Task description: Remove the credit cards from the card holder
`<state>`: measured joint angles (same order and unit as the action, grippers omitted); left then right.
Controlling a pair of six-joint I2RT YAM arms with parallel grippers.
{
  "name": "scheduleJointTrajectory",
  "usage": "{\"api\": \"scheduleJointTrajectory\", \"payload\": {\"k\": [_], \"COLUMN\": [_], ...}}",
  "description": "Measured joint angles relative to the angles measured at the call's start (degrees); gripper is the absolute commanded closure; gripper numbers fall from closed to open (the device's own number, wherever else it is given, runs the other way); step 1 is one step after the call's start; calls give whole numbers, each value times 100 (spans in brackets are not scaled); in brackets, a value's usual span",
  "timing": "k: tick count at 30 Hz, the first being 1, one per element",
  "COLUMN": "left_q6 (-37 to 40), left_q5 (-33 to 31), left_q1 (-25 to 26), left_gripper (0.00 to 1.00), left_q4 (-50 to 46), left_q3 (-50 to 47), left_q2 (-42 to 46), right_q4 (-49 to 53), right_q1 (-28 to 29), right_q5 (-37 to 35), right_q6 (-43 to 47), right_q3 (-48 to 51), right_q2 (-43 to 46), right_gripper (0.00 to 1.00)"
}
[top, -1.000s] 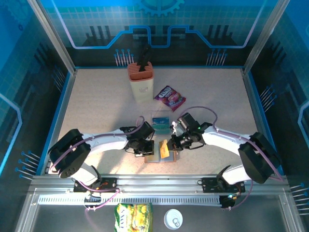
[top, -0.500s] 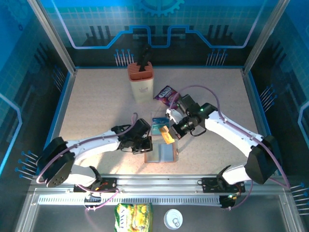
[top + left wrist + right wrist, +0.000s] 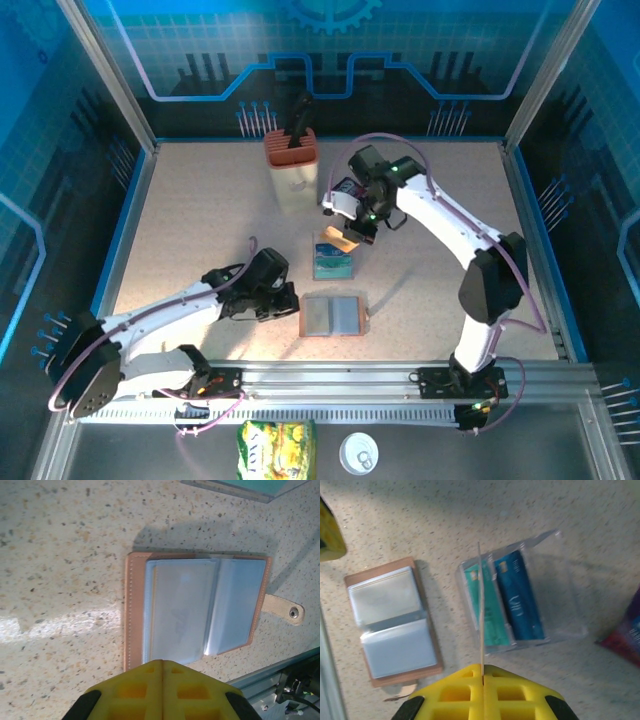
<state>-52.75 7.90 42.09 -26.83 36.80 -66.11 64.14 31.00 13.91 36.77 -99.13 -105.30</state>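
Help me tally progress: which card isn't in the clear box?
The orange card pinched edge-on in the right gripper above the box; the teal card and blue card lie inside.

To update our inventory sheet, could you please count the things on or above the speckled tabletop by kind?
Cards: 3, a teal card and a blue card in the clear box, a third card in the right gripper
Card holder: 1
Clear box: 1
Snack packet: 1
Knife block: 1
Total: 7

lit: bright, overhead | glare: streak on table (image 3: 60, 622) | shadows: soft — short | blur: rt wrist slightly soft
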Motion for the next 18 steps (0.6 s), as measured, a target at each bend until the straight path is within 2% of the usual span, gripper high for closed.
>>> {"api": "scheduleJointTrajectory", "payload": {"k": [10,18], "left_q6": [-131,-179], "left_q5": [-20,-22], "left_q1": [-101,-111], "left_gripper": [93,93], "left_q4": [-140,-140], "left_q3": [-140,-208], "left_q2": [328,356], "right_q4": [636,745], "right_q1": [-210,-295], "right_q5": [-116,-341], "right_q6": [872,1193], "right_q3": [-1746,-2087], "right_q2": [-1611,-2164], "right_gripper": [100,100]}}
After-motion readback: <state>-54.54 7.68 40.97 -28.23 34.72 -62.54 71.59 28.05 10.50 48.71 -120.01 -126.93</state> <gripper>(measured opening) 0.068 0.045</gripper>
